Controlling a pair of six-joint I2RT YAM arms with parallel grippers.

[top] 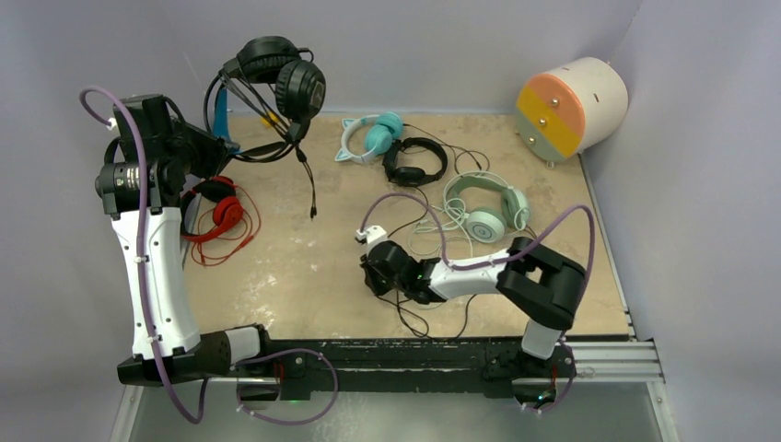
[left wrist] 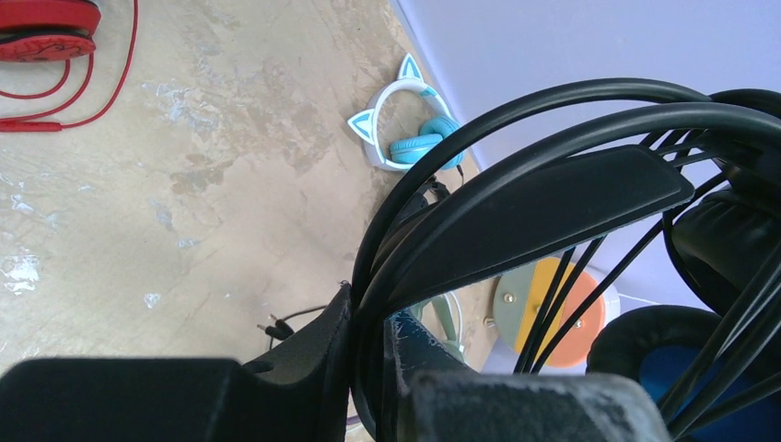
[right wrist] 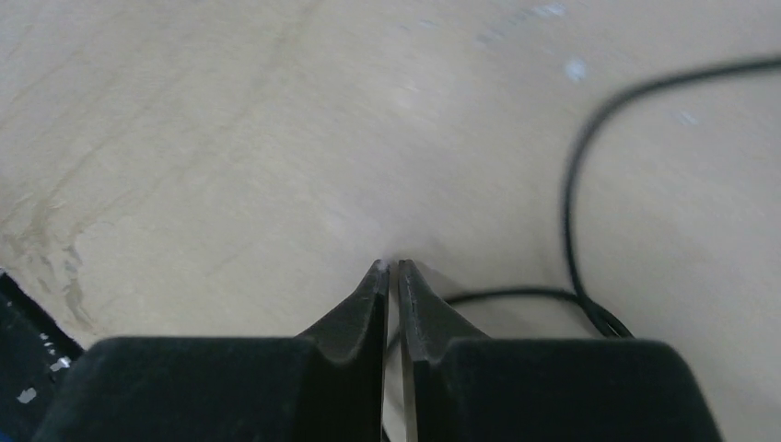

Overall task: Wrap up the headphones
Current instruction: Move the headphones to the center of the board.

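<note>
My left gripper (top: 215,136) (left wrist: 373,313) is raised at the back left, shut on the headband of the black headphones (top: 279,78) (left wrist: 553,198). Their cable (top: 308,175) hangs down, its plug (left wrist: 276,327) just over the table. On the table lie red headphones (top: 221,214) (left wrist: 46,32), teal cat-eared headphones (top: 368,138) (left wrist: 414,138), small black headphones (top: 414,164) and mint-green headphones (top: 486,207). My right gripper (top: 370,276) (right wrist: 392,265) is low at the table's middle, its fingertips on the surface and shut to a thin slit. A thin black cable (right wrist: 571,203) runs under its fingers; whether it is pinched does not show.
A cream drum with an orange face (top: 571,106) (left wrist: 553,313) lies at the back right corner. Loose cables (top: 433,230) spread between the mint-green headphones and my right arm. Grey walls close the back and right sides. A black rail (top: 414,354) runs along the near edge.
</note>
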